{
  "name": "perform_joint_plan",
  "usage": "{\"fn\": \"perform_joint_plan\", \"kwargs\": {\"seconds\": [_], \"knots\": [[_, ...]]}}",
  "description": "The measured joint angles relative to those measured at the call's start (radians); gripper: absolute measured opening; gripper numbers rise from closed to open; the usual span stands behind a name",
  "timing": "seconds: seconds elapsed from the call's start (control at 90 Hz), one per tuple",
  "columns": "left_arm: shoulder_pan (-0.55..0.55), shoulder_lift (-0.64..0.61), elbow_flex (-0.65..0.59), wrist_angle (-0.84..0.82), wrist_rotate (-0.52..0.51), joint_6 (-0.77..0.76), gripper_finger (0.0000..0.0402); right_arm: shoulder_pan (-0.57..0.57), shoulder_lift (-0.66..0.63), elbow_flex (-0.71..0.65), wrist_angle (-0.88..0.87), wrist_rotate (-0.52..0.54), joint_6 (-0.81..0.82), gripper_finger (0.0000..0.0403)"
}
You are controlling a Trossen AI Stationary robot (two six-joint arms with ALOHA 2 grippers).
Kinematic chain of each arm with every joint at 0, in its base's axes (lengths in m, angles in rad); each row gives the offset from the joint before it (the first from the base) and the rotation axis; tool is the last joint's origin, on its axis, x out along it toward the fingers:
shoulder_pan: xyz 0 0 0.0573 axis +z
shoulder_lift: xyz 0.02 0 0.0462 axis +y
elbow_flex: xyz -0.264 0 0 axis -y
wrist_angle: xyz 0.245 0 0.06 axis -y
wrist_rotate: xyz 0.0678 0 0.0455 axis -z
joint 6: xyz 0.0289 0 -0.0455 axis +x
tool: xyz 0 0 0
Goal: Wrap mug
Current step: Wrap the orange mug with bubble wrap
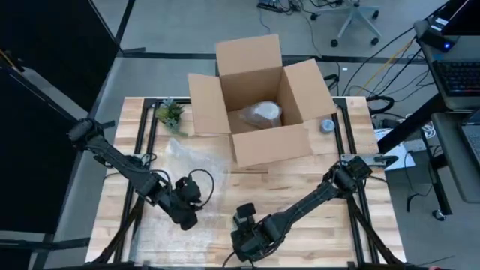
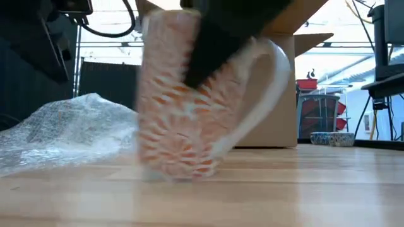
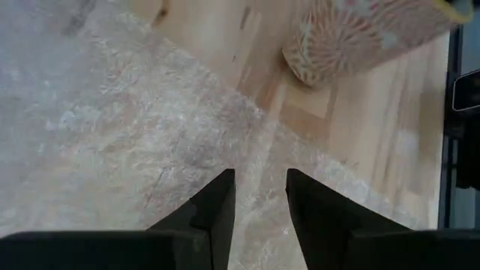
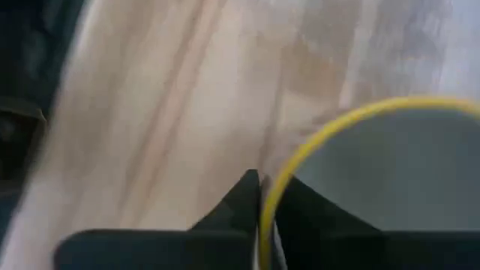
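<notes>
Barely begun: right pincer (image 4: 260,196) pinches mug (image 2: 183,101) rim, tilted just above tabletop (image 2: 284,189); left pincer (image 3: 259,196), spread, over bubble wrap (image 3: 112,127). Wrapping & boxing left.

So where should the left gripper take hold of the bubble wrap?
At its near edge, coming from above: the bubble wrap lies flat on the table, and the left gripper already hangs open over it, beside the mug pinched at the rim by the right gripper.

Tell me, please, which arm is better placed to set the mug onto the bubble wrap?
The right. Its gripper already pinches the mug's rim, tilted just above the table near the bubble wrap. The left gripper hovers over the wrap, fingers parted, holding nothing.
</notes>
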Motion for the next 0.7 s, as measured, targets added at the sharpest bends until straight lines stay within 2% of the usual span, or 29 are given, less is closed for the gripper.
{"fn": "perform_joint_plan", "kwargs": {"seconds": [0.144,0.333,0.556,0.7], "knots": [[0.000,0.044,0.001,0.000,-0.010,-0.050,0.0109,0.028,-0.074,-0.002,-0.131,0.005,0.109,0.0009],[0.006,0.236,0.001,0.028,0.008,-0.050,0.0109,0.103,-0.148,0.000,-0.255,0.069,0.273,0.0006],[0.032,0.444,0.033,0.340,0.082,-0.047,0.0109,0.168,-0.163,0.000,-0.308,0.103,0.390,0.0006],[0.088,0.487,0.094,0.461,0.113,0.040,0.0109,0.173,-0.163,0.000,-0.316,0.137,0.398,0.0006]]}}
